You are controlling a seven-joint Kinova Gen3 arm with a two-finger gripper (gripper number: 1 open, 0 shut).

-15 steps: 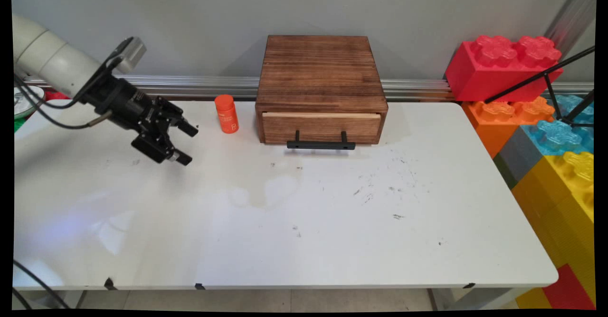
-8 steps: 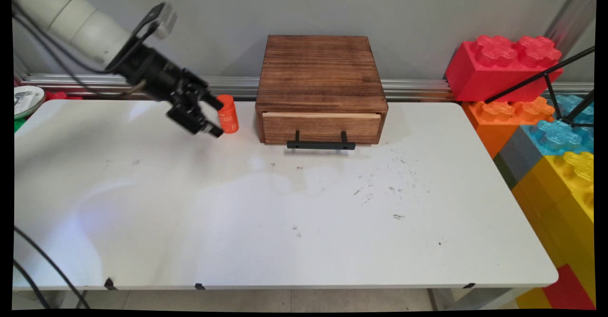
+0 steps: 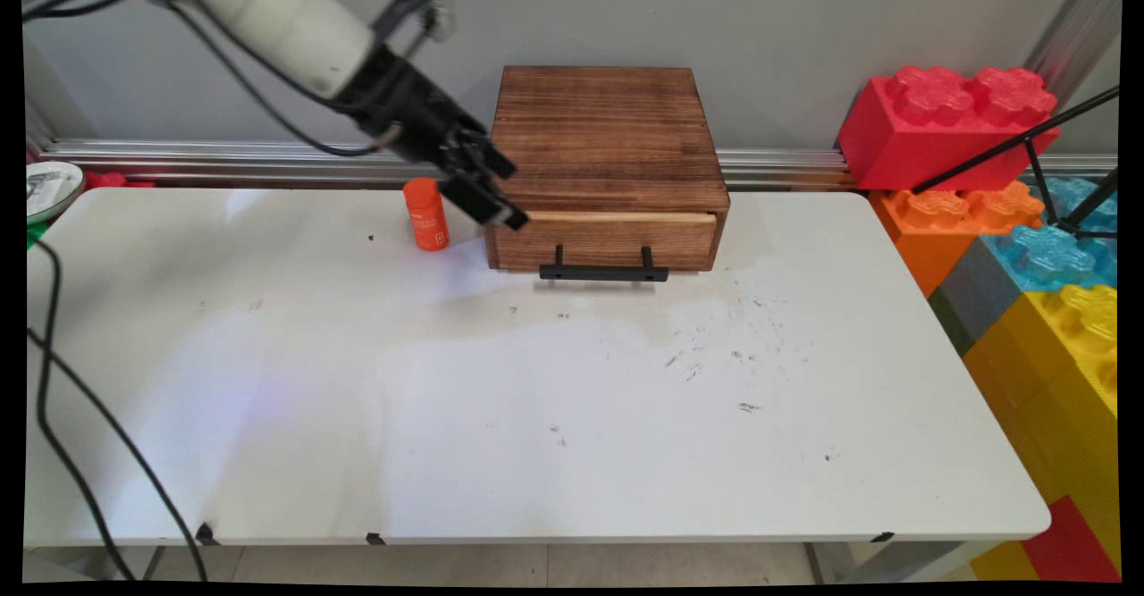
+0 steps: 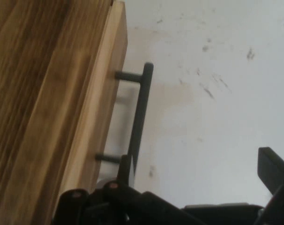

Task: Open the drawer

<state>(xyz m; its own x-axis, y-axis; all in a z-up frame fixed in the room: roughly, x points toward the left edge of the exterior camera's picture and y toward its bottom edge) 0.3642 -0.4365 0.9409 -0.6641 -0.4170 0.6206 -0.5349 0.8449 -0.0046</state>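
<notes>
Tool [image 3: 506, 192] spread above drawer handle [image 3: 604, 272], handle lengthwise along drawer front [image 3: 604, 240].

Gripper [image 3: 500, 192] has travelled right and upward, past the bottle [image 3: 426, 214], now apparently over the box's [image 3: 604, 136] left front corner.

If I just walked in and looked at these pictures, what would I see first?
Probably the brown wooden box at the back middle of the white table, with a black handle on its shut drawer. The robot's black hand hangs, fingers apart, over the box's front left corner, and a small orange bottle stands upright just left of it. Giant bright toy bricks are stacked past the table's right end.
</notes>
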